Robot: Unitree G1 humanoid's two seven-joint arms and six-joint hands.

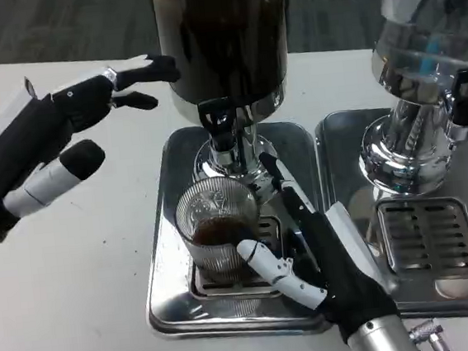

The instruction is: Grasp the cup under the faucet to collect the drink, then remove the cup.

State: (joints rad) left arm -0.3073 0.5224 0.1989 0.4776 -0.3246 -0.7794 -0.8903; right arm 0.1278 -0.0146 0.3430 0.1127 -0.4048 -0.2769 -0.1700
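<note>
- The right hand (320, 254) reaches in from the near edge of the table and is open around the cup (219, 231): its white thumb is at the near side of the glass, and its dark fingers (289, 191) run up along the far right side, so the cup sits between them, not yet gripped.
- The cup is a clear ribbed glass, upright, with dark drink in its lower part. It stands just left of the right hand's palm, on the slotted grate of the drip tray (166, 290).
- Straight above the cup, just beyond the right hand's fingertips, hangs the black faucet (219, 119) of the dark drink dispenser (225, 35). I cannot tell whether any liquid is running from it.
- The left hand (57, 147) is raised above the white table (74, 324), well apart from the cup and off to the left of the dispenser. Its fingers are spread and hold nothing; the dark fingertips point toward the dispenser's body, and whether they touch it I cannot tell.
- To the right of the right hand stands a second dispenser (427, 32) with a clear body, on a drip tray of its own (340, 157), just beside the first tray.
</note>
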